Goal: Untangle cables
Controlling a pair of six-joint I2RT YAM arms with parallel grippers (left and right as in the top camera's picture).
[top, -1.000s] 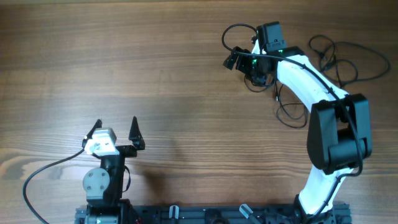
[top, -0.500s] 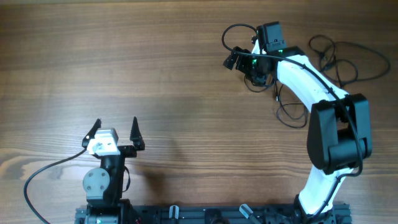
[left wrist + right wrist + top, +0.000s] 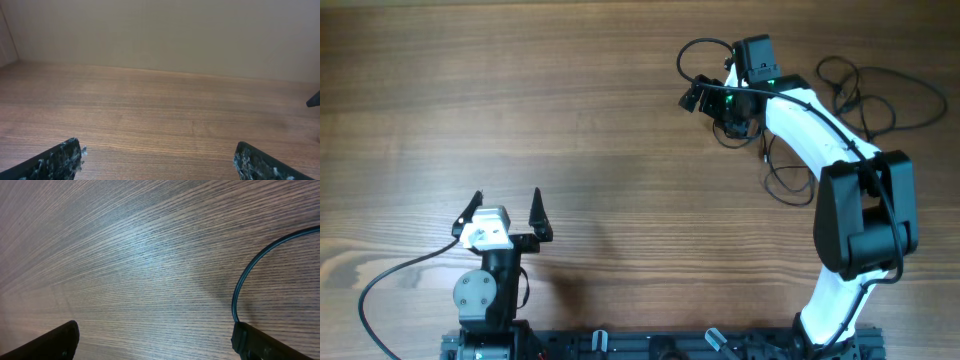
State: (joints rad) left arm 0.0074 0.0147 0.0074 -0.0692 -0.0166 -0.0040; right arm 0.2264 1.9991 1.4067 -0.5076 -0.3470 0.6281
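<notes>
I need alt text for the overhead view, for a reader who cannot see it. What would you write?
Seen from above, the right gripper is open among thin black cables that lie in loose tangled loops at the far right of a wooden table. The left gripper is open and empty near the front left.

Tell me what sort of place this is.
Likely a robotics lab workbench: a wood-grain table, a left arm and right arm mounted at its near edge, loose black cables beside the right arm, and a plain wall behind.
</notes>
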